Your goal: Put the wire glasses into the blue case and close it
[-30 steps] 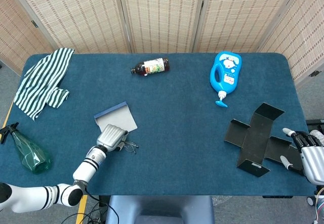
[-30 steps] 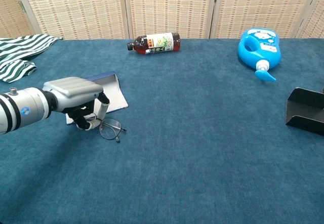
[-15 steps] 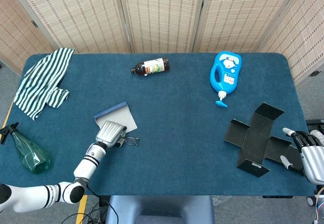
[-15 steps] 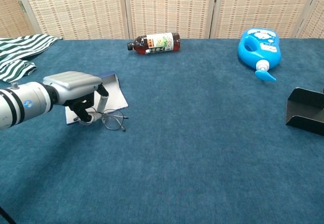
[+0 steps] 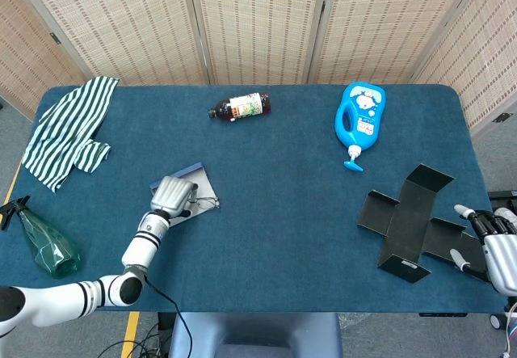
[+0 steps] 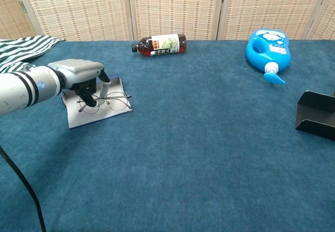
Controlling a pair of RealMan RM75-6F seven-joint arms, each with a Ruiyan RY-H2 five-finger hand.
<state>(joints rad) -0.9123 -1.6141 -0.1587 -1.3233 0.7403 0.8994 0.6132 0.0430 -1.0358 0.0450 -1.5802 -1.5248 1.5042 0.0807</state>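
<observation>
1. The left hand point(image 6: 78, 75) has carried the glasses point(image 6: 107, 103) from the table beside the case point(image 6: 73, 114) to over its open grey inside; it pinches them at their left end.
2. The case has not moved.
3. Only the head view shows the right hand point(image 5: 493, 249), fingers spread and holding nothing, by the black folded card point(image 5: 408, 222), well apart from the case.
4. The chest view shows the lenses lying low over the case.
</observation>
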